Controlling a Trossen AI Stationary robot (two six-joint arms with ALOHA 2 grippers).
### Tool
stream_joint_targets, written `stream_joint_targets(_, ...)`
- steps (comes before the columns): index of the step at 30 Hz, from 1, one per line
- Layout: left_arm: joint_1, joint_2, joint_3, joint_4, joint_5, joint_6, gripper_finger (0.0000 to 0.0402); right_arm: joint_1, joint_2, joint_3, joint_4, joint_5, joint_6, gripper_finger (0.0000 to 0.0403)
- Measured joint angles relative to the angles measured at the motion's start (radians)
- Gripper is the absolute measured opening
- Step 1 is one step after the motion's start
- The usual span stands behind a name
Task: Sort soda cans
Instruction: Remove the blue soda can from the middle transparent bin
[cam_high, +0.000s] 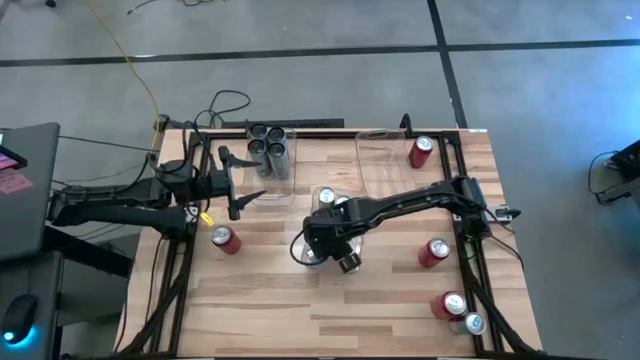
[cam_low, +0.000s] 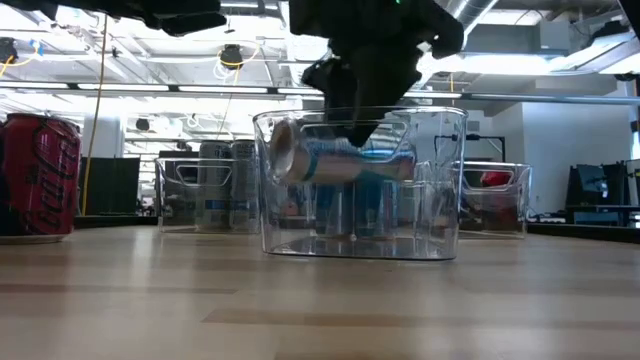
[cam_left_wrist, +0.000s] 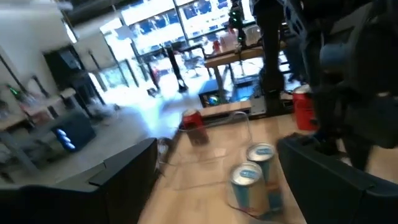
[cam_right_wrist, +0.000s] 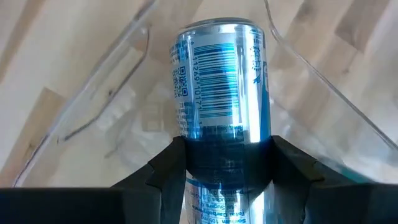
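My right gripper (cam_high: 335, 243) (cam_right_wrist: 229, 158) is shut on a silver-blue soda can (cam_low: 340, 160), which it holds over the inside of the middle clear bin (cam_high: 300, 250) (cam_low: 445, 180). Two more silver-blue cans stand upright in that bin. The far-left bin (cam_high: 290, 185) holds several dark grey cans (cam_high: 268, 148). One red can (cam_high: 420, 150) is just right of the far-right bin (cam_high: 375, 170). My left gripper (cam_high: 238, 183) stays open and level at the table's left, with nothing between its fingers. My right gripper pinches the silver-blue can's round wall about halfway along its length (cam_right_wrist: 227, 134), one finger (cam_right_wrist: 171, 165) on each side. The fingers come steeply from above and lie across the can. It hangs nearly level, clear of the bin's floor, its silver end (cam_low: 280, 152) toward the table's left.
Loose red cans lie on the table at the near left (cam_high: 225, 240), at the right (cam_high: 433, 252) and at the near right (cam_high: 450, 305), the last beside a silver can (cam_high: 473, 323). Bare wood runs along the near edge (cam_high: 330, 320).
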Motion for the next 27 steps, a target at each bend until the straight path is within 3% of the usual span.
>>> stream_joint_targets(5, -0.001, 0.017, 0.000, -0.014, 0.139, -0.180, 0.0329, 0.021, 0.000, 0.083, -0.088, 0.093, 0.014, 0.0192)
stream_joint_targets(8, -0.007, 0.012, 0.000, -0.022, 0.158, -0.251, 0.0329, 0.036, 0.000, 0.138, -0.136, 0.150, 0.010, 0.0192)
stream_joint_targets(15, -0.056, 0.011, 0.000, -0.021, 0.158, -0.235, 0.0329, 0.079, -0.002, 0.251, -0.274, 0.202, 0.051, 0.0191)
stream_joint_targets(23, -0.085, 0.011, 0.000, -0.006, 0.156, -0.187, 0.0329, 0.154, -0.003, 0.363, -0.571, 0.241, 0.299, 0.0191)
stream_joint_targets(27, -0.085, 0.011, 0.001, 0.003, 0.155, -0.173, 0.0329, 0.215, -0.028, 0.356, -0.571, 0.200, 0.414, 0.0191)
